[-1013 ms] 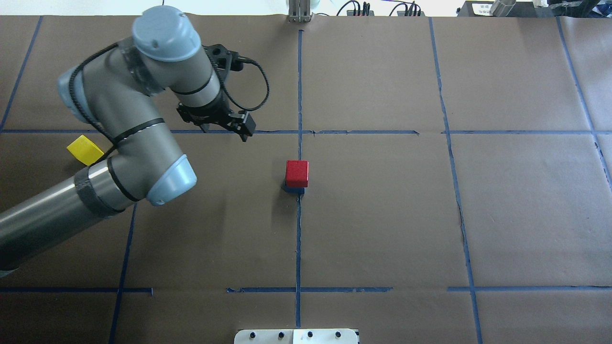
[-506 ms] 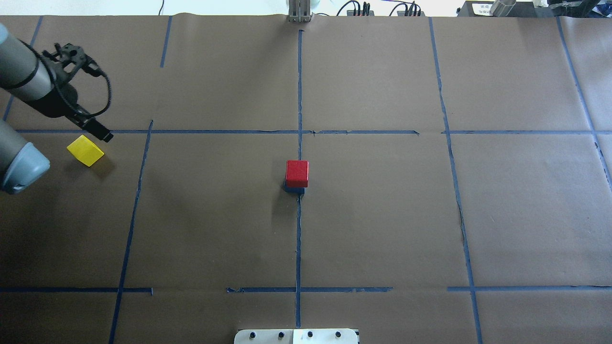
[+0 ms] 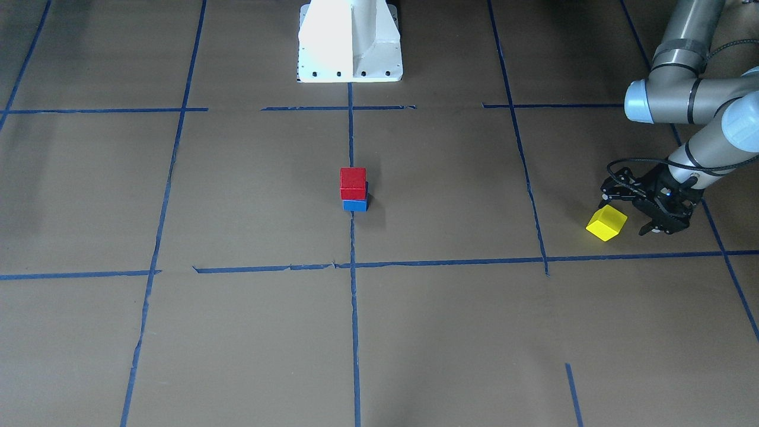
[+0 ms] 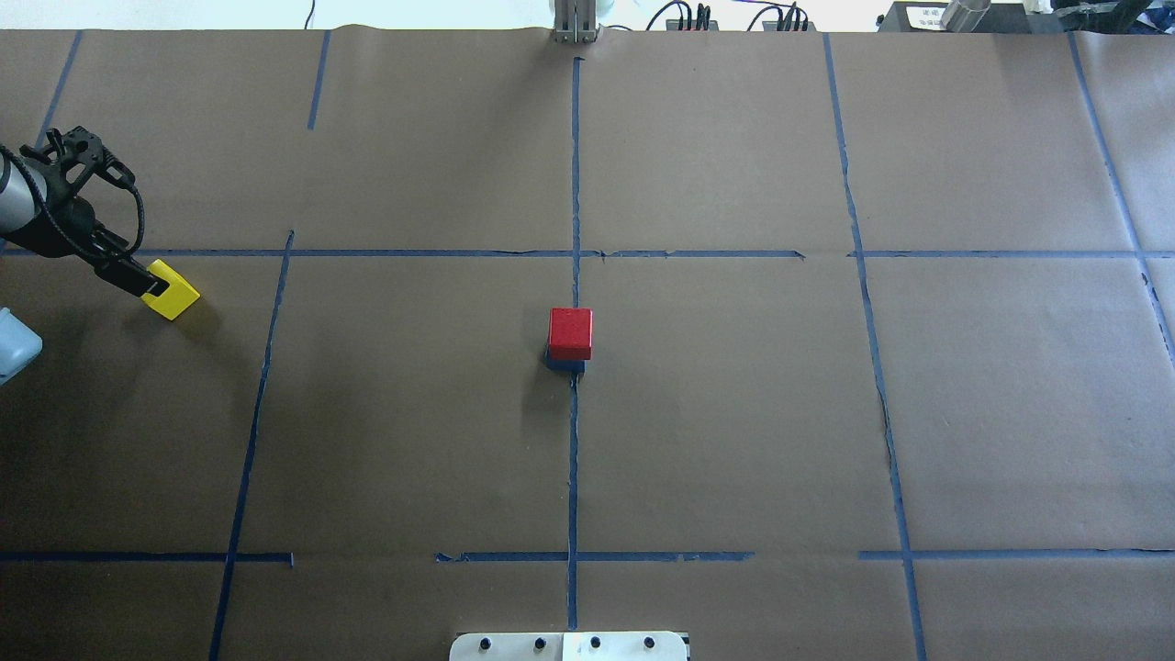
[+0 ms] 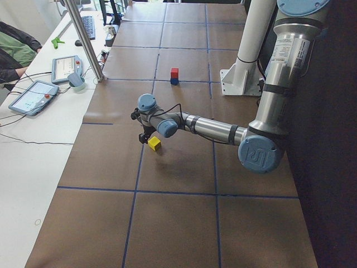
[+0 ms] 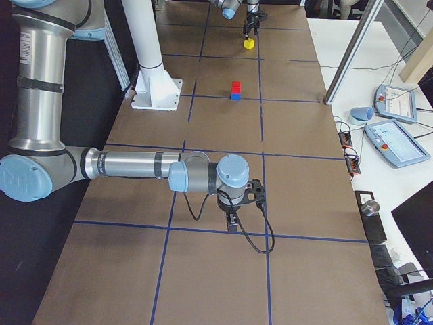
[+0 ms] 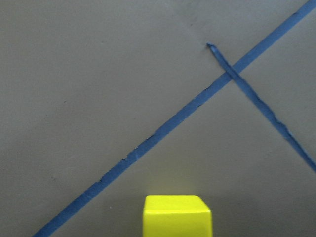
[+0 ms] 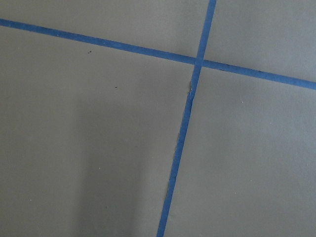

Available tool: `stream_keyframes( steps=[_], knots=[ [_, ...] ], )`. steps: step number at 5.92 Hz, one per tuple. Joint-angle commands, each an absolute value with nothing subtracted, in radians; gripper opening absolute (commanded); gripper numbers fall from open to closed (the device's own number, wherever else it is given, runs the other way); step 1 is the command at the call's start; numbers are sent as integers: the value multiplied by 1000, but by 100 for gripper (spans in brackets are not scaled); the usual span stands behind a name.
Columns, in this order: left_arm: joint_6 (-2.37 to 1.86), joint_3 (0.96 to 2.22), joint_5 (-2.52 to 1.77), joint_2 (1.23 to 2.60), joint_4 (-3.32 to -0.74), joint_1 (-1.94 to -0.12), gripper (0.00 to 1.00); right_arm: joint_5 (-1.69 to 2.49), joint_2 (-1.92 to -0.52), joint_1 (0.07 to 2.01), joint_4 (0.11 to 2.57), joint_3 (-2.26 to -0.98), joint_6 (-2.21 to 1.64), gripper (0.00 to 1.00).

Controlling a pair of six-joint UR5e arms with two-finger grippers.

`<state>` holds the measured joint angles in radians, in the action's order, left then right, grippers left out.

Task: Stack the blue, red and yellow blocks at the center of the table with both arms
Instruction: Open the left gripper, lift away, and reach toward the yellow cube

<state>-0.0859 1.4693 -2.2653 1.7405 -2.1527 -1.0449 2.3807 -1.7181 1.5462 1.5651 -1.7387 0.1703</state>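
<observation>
A red block [image 4: 570, 332] sits on a blue block [image 4: 564, 364] at the table's center, also in the front view [image 3: 353, 182]. A yellow block [image 4: 176, 294] lies alone at the far left, turned diagonally. My left gripper [image 4: 145, 278] is open and low over its near-left corner, with fingers spread beside it in the front view [image 3: 625, 214]. The left wrist view shows the yellow block [image 7: 177, 215] at the bottom centre and no fingers. My right gripper [image 6: 233, 220] shows only in the exterior right view, raised over bare paper, and I cannot tell its state.
Brown paper with blue tape lines [image 4: 574, 184] covers the table. The robot's white base [image 3: 350, 41] stands at the near edge. Tablets [image 5: 30, 95] and a metal post [image 5: 83, 39] stand on the operators' side.
My left arm has swung from near the center stack to the far left. Its gripper has come down near the yellow block's edge. The stack has not moved.
</observation>
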Motion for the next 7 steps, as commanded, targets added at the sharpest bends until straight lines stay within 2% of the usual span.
stream_keyframes(
  steps=[1,5,6,7],
  knots=[
    [-194,1445,-2264,1741,-2204,-1042,100,2381,-1720,1546,1565,-1738,172,100],
    [-261,1427,-2253,1743,-2206,-968,99,2381,-1720,1546,1565,-1738,172,100],
    [-262,1427,-2252,1743,-2198,-963,63,2381,-1720,1546,1565,-1740,172,100],
    [-264,1425,-2252,1743,-2195,-956,32,2381,-1720,1546,1565,-1738,172,100]
  ],
)
